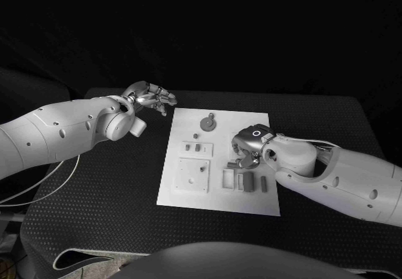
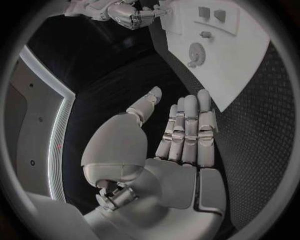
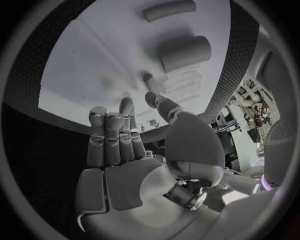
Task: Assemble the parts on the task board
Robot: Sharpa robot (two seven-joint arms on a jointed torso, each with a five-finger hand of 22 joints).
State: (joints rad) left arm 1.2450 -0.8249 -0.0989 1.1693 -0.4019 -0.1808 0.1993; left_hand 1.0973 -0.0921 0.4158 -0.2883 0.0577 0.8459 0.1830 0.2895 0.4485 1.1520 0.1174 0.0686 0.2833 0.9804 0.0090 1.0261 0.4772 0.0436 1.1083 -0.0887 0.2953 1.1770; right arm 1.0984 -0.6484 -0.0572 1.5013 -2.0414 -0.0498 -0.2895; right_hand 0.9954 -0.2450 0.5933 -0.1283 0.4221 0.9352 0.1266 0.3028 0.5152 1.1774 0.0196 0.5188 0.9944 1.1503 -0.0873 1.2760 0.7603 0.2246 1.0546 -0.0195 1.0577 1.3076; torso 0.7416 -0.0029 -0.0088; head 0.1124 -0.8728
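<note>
The white task board (image 1: 219, 195) lies in the middle of the table. On it are a round grey part (image 1: 208, 122), two small pieces (image 1: 194, 148), a square plate (image 1: 193, 174) and several grey bars (image 1: 248, 181). My right hand (image 1: 246, 156) hovers low over the board's right middle, just beyond the bars. Its fingers (image 3: 112, 132) are stretched side by side towards the board (image 3: 94, 65), with nothing in the palm. My left hand (image 1: 151, 97) hangs off the board's far left corner with flat fingers (image 2: 187, 130) and holds nothing. The round part (image 2: 196, 52) lies to the right of it.
The black table mat (image 1: 100, 192) surrounds the board with free room on both sides and in front. A cable (image 1: 50, 180) runs beside my left arm. In the right wrist view a thick grey cylinder (image 3: 185, 51) and a bar (image 3: 169, 10) lie on the board.
</note>
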